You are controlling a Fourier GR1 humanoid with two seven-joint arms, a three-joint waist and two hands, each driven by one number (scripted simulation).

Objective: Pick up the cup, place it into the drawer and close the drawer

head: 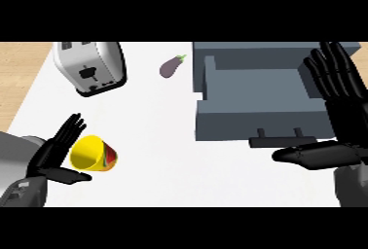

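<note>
The grey drawer (251, 121) stands pulled open on the white counter (165, 146), its handle (282, 140) on the front wall. Well to the left of the drawer, the yellow cup (92, 153) lies on its side, mouth turned away from the drawer. The left hand (54, 153) is just beyond the cup, fingers straight and thumb spread under it, holding nothing. The right hand (343, 121) rests at the drawer's right side, fingers wide and upright. A toaster (92, 65) and an eggplant (171, 66) sit farther back, left of the drawer.
</note>
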